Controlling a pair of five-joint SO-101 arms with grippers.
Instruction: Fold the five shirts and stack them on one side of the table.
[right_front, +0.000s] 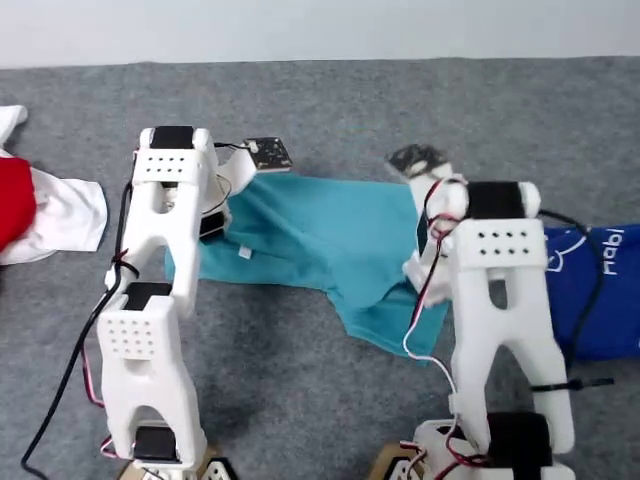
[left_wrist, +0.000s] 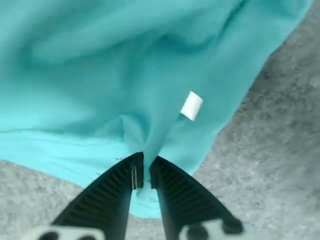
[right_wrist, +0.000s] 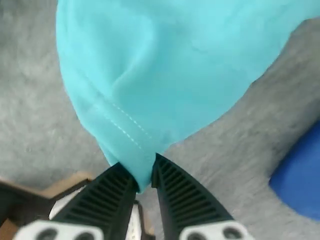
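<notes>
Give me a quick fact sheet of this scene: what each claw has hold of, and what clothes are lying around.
Left gripper: shut on an edge of the teal shirt, near its white tag
Right gripper: shut on a hemmed edge of the same shirt
Shirt state: spread between the arms, creased
Other clothes: blue shirt beside the right arm; red and white clothing beyond the left arm
Table: grey

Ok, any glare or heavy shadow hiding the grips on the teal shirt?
High view: even light, no glare, only soft shadows on the teal shirt. Left wrist view: mild shading in the folds, left claw plainly pinching cloth. Right wrist view: evenly lit, right claw plainly on the hem.
</notes>
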